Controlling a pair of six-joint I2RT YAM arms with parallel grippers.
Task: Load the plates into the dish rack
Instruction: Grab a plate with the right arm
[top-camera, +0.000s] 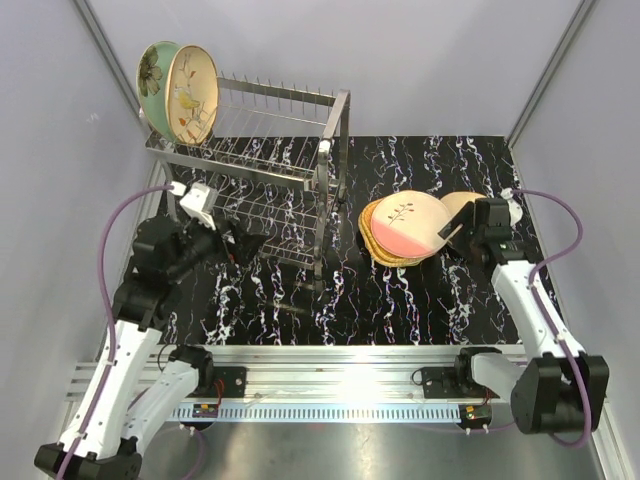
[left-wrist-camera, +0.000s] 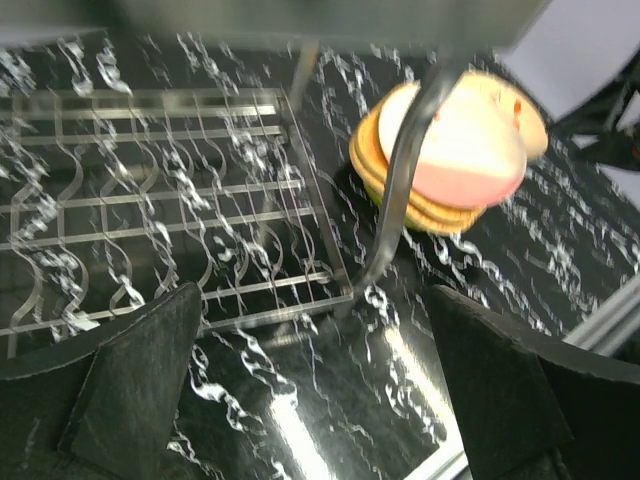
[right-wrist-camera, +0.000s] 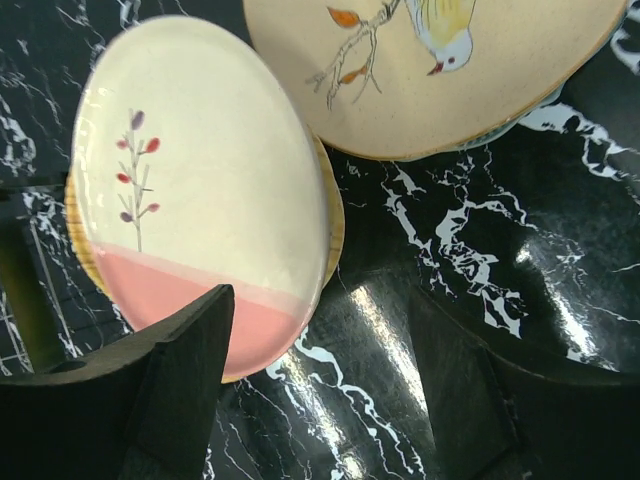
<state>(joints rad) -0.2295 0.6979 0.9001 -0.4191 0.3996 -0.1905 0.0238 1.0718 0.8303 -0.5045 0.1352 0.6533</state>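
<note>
The dish rack (top-camera: 270, 160) stands at the back left. Two plates stand upright at its left end, a mint-green one with a flower (top-camera: 152, 78) and a cream one (top-camera: 194, 92). A pink-cream plate (top-camera: 405, 225) lies on top of orange wicker plates (top-camera: 374, 247) at centre right. In the right wrist view a beige bird plate (right-wrist-camera: 450, 70) sits just behind the pink-cream plate (right-wrist-camera: 200, 200). My right gripper (right-wrist-camera: 320, 370) is open at that plate's pink rim, one finger (right-wrist-camera: 170, 380) overlapping it. My left gripper (left-wrist-camera: 320, 400) is open and empty, high beside the dish rack.
The rack's upright end post (left-wrist-camera: 405, 170) stands between my left gripper and the plate stack (left-wrist-camera: 470, 150). The black marbled tabletop (top-camera: 400, 300) ends at a metal rail (top-camera: 330, 360) near the arm bases. Grey walls enclose the sides and back.
</note>
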